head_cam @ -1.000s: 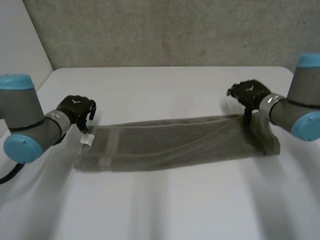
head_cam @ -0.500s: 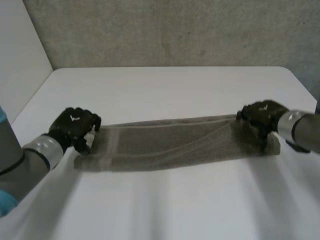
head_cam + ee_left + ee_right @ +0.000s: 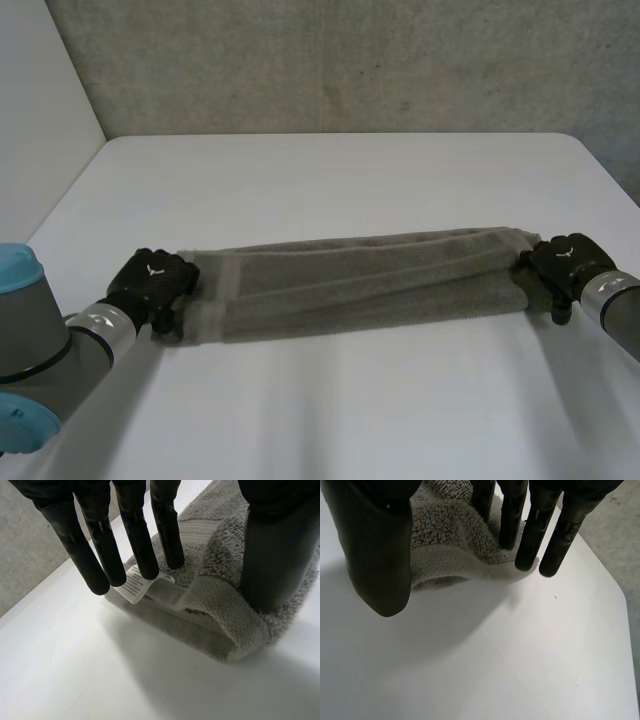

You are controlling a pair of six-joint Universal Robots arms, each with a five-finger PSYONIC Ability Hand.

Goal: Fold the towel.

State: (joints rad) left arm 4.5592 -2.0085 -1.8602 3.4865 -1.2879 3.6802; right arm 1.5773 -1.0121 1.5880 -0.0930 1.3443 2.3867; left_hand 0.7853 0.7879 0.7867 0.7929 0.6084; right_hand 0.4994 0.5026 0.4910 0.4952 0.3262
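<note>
A grey towel (image 3: 360,285), folded into a long narrow strip, lies flat across the table from left to right. My left hand (image 3: 155,283) sits at its left end. In the left wrist view the straight fingers (image 3: 135,540) touch the end by a white label (image 3: 136,584), and the thumb (image 3: 277,555) presses on the towel (image 3: 220,615) beside them. My right hand (image 3: 565,263) is at the right end. Its straight fingers (image 3: 530,535) stand on the towel's edge (image 3: 445,545) and the thumb (image 3: 375,555) stands apart, with the end between them.
The white table (image 3: 330,180) stretches bare behind and in front of the towel. A grey wall (image 3: 350,60) rises past its far edge, and a white panel (image 3: 40,90) stands beyond its left edge.
Both hands have come down and toward the front, the right one also outward, at the towel's two ends. The right end, which sagged toward the front, now lies straight, and the slanting fold on top of the strip runs more lengthwise.
</note>
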